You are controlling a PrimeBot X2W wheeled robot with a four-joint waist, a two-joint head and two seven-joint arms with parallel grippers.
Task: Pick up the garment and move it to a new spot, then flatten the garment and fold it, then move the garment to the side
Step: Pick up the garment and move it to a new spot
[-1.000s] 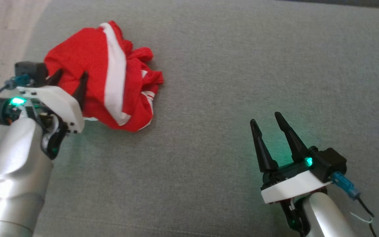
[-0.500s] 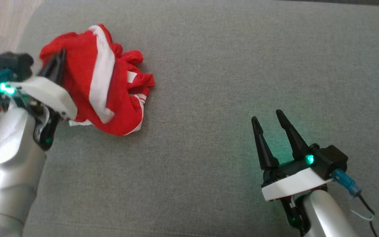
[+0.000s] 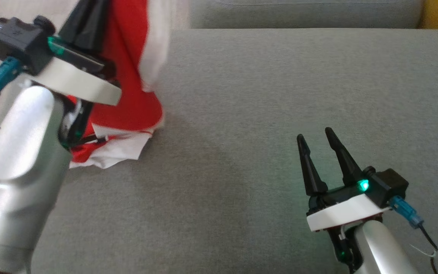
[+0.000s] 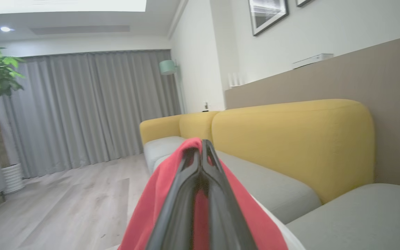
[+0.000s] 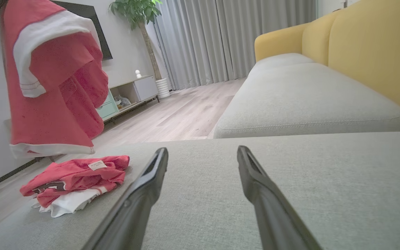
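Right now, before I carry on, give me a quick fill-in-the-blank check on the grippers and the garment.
The left gripper is ___ on the garment. The right gripper is ___, holding nothing. The garment is red with ___ trim. The sofa back is ___.
Missing: shut; open; white; yellow.

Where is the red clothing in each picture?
Head view: red garment hangs upper left.
Left wrist view: garment bottom centre, pinched in the shut left hand.
Right wrist view: garment hangs upper left, above a red-and-white heap.
Shared landmark: grey sofa seat.
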